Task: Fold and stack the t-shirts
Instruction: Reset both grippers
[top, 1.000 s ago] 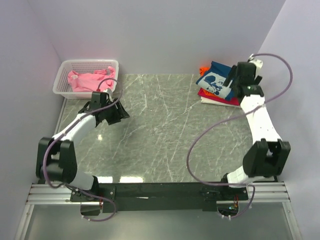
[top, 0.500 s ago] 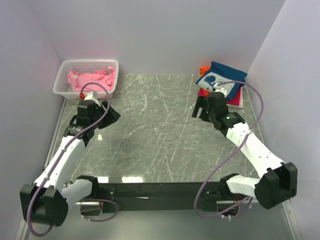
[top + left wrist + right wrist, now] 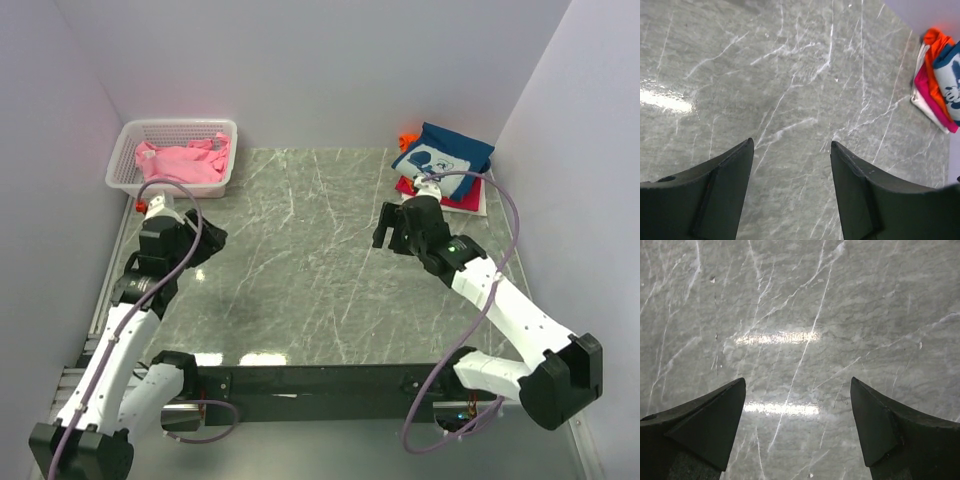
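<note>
A stack of folded t-shirts sits at the table's far right: a dark navy one with a white-and-pale-blue print on top, magenta, orange and white ones under it. The stack also shows in the left wrist view. A crumpled pink t-shirt lies in the basket. My left gripper is open and empty over bare table. My right gripper is open and empty over bare table, in front of the stack.
A white plastic lattice basket stands at the far left corner. The grey marbled tabletop lies between the arms. Lilac walls close in the back and both sides. A black rail runs along the near edge.
My right arm has drawn back from the stack toward the table's middle. My left arm has risen, its gripper still near the basket.
</note>
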Robot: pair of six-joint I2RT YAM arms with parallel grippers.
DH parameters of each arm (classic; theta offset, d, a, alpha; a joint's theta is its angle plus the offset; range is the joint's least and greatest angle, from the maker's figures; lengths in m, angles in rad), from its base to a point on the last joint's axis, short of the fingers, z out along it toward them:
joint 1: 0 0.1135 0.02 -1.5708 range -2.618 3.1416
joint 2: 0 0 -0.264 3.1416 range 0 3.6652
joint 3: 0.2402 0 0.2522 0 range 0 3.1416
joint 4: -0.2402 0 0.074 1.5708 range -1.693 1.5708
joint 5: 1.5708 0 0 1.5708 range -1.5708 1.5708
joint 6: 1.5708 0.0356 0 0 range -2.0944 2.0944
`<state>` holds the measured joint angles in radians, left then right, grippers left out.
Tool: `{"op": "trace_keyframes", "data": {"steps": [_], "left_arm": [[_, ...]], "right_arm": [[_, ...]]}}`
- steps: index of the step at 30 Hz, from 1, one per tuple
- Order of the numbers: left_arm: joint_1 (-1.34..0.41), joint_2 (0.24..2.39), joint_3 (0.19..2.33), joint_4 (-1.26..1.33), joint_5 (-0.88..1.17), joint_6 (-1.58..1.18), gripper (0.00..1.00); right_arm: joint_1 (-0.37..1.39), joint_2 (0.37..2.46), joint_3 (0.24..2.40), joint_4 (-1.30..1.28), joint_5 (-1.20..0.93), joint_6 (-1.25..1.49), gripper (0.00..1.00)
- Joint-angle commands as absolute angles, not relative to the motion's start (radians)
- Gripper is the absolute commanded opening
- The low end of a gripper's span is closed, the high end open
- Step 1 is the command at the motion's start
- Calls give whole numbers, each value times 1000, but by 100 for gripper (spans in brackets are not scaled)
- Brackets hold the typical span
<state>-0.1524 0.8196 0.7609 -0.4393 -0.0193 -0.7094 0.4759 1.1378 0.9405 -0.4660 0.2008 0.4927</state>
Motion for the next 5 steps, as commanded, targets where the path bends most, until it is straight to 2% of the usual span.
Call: {"op": "trace_keyframes", "data": {"steps": [1, 5], "left_arm": [[-156, 772, 752, -449, -52, -727, 69], [-156, 756, 755, -451, -90, -730, 70]], "right_arm": [[489, 1088, 928, -466, 187, 486, 91], [489, 1072, 936, -488, 187, 471, 91]]}}
